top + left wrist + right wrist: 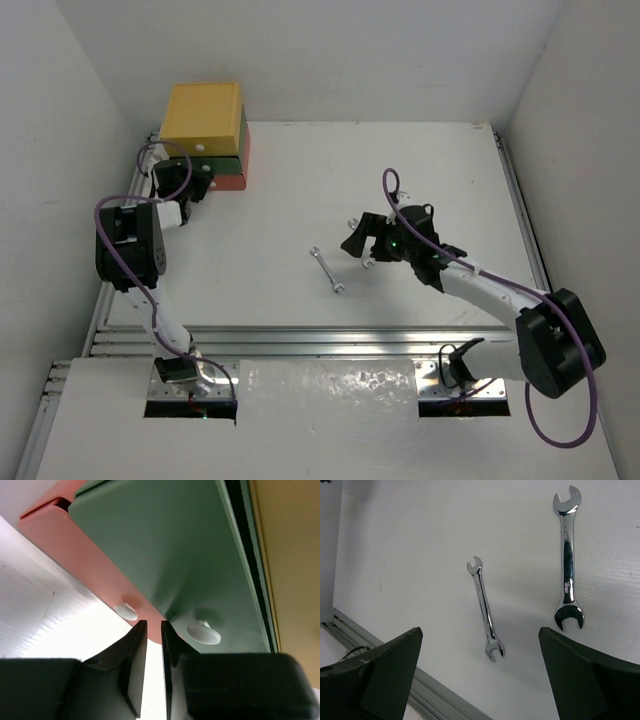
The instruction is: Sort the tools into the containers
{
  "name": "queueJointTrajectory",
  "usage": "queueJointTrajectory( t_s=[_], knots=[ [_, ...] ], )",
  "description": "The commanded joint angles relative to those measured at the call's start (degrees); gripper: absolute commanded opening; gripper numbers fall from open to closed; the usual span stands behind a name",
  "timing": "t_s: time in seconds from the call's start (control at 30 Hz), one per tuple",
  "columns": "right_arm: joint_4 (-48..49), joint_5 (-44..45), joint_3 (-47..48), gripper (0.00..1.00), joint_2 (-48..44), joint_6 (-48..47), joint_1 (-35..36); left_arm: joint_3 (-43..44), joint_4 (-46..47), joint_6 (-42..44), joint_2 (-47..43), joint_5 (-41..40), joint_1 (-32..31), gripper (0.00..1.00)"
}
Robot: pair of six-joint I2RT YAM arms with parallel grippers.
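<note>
The wrenches, a smaller wrench point(485, 610) and a larger wrench point(567, 560), lie flat on the white bench point(420, 160), side by side but apart. They sit out in the open middle, well away from the containers. The containers are one stack at the far left corner: a yellow drawer point(203, 115) on top, a green drawer point(175, 555) under it and a red-orange drawer point(70, 550) at the bottom. No other tools show on the bench.

The division of work reads plainly from the poses. The left pincer point(150, 625) is brought close to the drawer fronts, probably to pull one open so a wrench can go in. Its fingers point(132, 655) are almost together, with only a thin slit between them, and they clamp nothing. They point into the gap between the red-orange drawer's knob point(126, 611) and the green drawer's knob point(203, 633), gripping neither. To take the green knob it would need to spread and shift sideways.

The right pincer point(362, 245) hangs above the wrenches with its jaws spread wide and empty. The smaller wrench lies between its fingers in the wrist view, so that looks like the intended pick. A thin flat wrench on a hard bench may slip or skate when the fingers close.
</note>
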Motion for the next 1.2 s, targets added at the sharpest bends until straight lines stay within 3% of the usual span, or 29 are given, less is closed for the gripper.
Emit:
queueJointTrajectory(
  t_s=[0.0,0.27,0.4,0.5,0.73,0.93,1.17],
  knots=[
    [3.5,-0.5,1.6,0.99,0.5,-1.1,-0.4,1.8,4.5,0.3,-0.3,-0.7,0.6,0.17],
    [3.8,-0.4,0.9,0.99,0.2,-1.4,-0.7,1.3,5.2,1.4,-0.8,0.6,0.6,0.24],
    [4.5,-0.7,0.5,0.99,0.2,-1.1,-0.7,-5.7,10.9,1.5,-3.6,1.4,0.6,0.44],
    [5.0,-1.3,0.2,0.99,0.3,-1.0,-0.7,-12.9,15.1,0.9,-6.4,1.3,0.6,0.48],
    [6.0,-2.4,-0.3,0.99,1.0,-0.6,-0.6,-17.1,26.0,0.9,-2.2,2.1,0.6,0.44],
    [6.4,-2.6,-0.2,0.99,2.1,-1.3,-0.7,-14.6,37.9,0.5,5.2,5.4,0.7,0.44],
    [7.0,-3.0,0.0,0.99,2.7,-1.6,-0.6,-11.6,33.5,-0.1,5.9,2.4,0.9,0.44]
  ],
)
